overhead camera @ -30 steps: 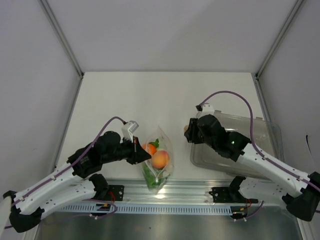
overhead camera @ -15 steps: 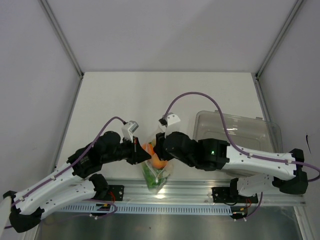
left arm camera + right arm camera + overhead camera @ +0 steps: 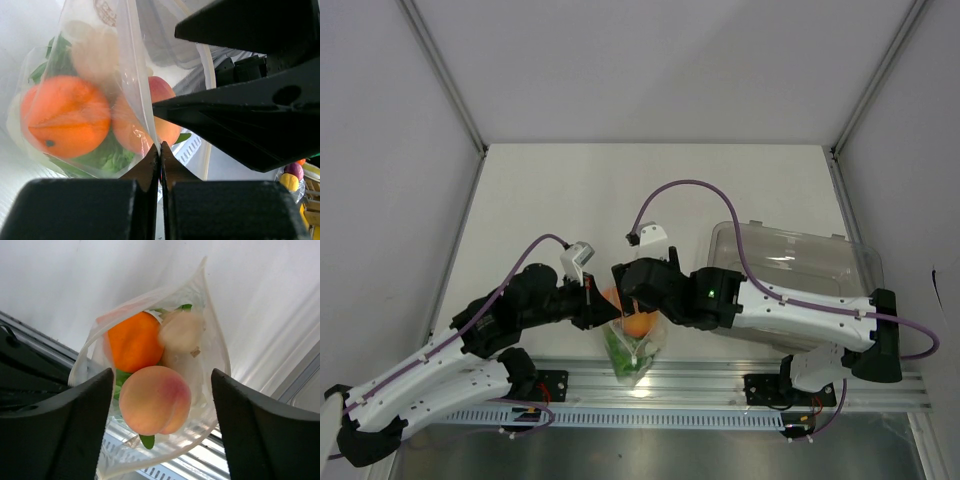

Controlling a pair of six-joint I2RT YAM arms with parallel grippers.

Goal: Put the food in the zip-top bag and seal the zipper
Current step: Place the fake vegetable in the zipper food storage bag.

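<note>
The zip-top bag (image 3: 638, 350) hangs at the table's near edge with its mouth gaping; its zipper strip is hard to make out. My left gripper (image 3: 160, 150) is shut on the bag's edge (image 3: 134, 75) and holds it up. Inside lie the orange (image 3: 134, 342), the reddish-orange fruit (image 3: 155, 400), the pale egg-like piece (image 3: 181, 330) and the green lettuce (image 3: 107, 157). My right gripper (image 3: 161, 377) is open and empty just above the bag's mouth, a finger (image 3: 75, 425) on each side. In the top view it (image 3: 632, 292) covers the bag's top, next to the left gripper (image 3: 603, 312).
A rigid clear tray (image 3: 820, 255) stands at the right of the table. A metal rail (image 3: 700, 385) runs along the near edge under the bag. The right arm's cable (image 3: 690, 185) arches over the middle of the table.
My right arm has swung left from the tray's left edge to above the bag's mouth. The left gripper has kept its hold on the bag's edge.
</note>
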